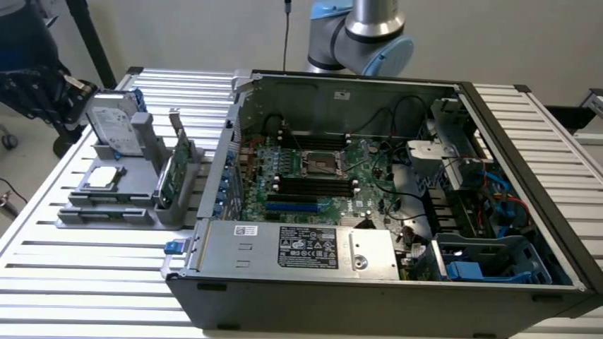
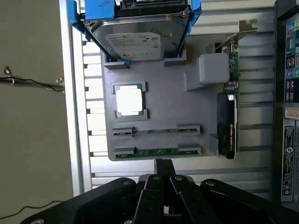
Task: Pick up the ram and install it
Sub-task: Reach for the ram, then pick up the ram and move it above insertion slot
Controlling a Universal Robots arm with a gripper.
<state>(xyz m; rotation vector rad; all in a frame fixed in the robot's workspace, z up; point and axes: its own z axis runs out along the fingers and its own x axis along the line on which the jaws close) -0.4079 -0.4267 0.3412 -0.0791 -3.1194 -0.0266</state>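
The ram (image 2: 156,151) is a thin dark-green stick standing on edge in the outermost slot of a grey holder tray (image 2: 163,102), held between two small grey clips. My gripper (image 2: 163,163) hangs above the table just outside that edge of the tray, a short way from the ram. Its black fingers are shut together with nothing between them. In the exterior view the same tray (image 1: 80,215) sits to the left of the open computer case (image 1: 377,282). The motherboard's black memory slots (image 1: 315,185) lie in the middle of the case.
On the tray stand a silver hard drive in a blue frame (image 2: 140,32), a square processor (image 2: 129,100) and a taller green card with a metal bracket (image 2: 230,93). The slatted aluminium table (image 1: 94,282) carries everything. The arm's base (image 1: 363,35) rises behind the case.
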